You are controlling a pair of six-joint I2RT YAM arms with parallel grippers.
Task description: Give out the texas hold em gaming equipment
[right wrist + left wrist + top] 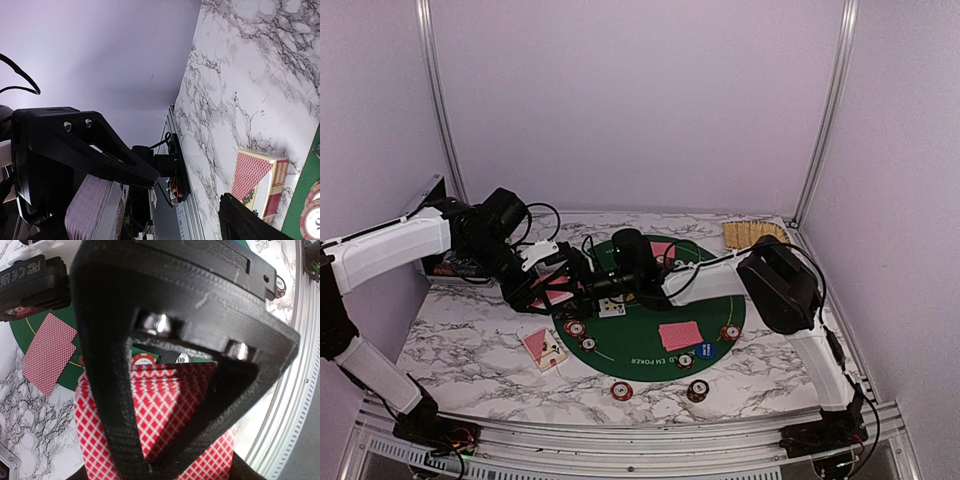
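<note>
L gripper clamped on a stack of red-backed cards. 2 cards face down on green mat, upper left. Chip peeks behind stack. Marble table; metal rail at right.

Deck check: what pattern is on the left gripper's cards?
Cards: red-white diamond lattice, best in left wrist view.

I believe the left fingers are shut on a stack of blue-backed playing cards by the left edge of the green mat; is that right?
Not quite: the playing cards are red-backed, not blue-backed, as the left wrist view shows. The left fingers are indeed shut on that stack by the left edge of the green mat.
</note>
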